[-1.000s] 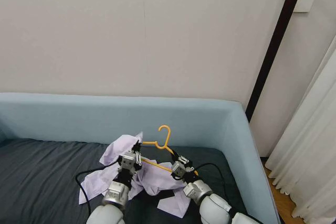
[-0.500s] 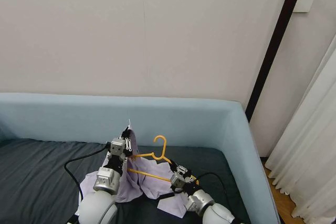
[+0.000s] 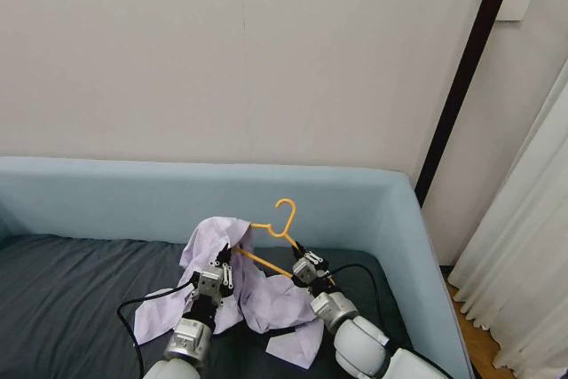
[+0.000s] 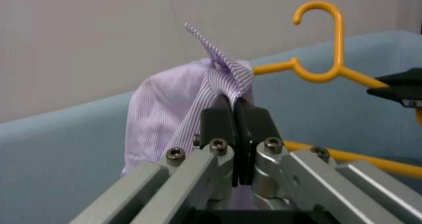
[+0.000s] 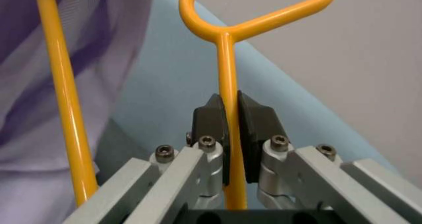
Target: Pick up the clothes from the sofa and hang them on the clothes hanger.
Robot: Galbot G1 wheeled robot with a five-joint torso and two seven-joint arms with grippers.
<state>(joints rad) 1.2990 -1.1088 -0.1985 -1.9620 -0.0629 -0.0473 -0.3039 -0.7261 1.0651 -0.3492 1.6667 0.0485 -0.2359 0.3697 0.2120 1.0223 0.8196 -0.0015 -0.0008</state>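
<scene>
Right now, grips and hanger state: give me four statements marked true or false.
1. The left gripper is shut on the purple shirt. True.
2. The right gripper has its fingers clamped on the orange hanger. True.
3. The shirt hangs clear of the hanger. False: part of it is draped over one hanger arm.
4. The hanger's hook is on a rail. False: the hook is free, held up in front of the sofa back.

Lilac striped shirt (image 3: 209,239) drapes, seemingly half-threaded, over tilted orange hanger (image 3: 287,232) above the sofa (image 3: 89,194).
</scene>
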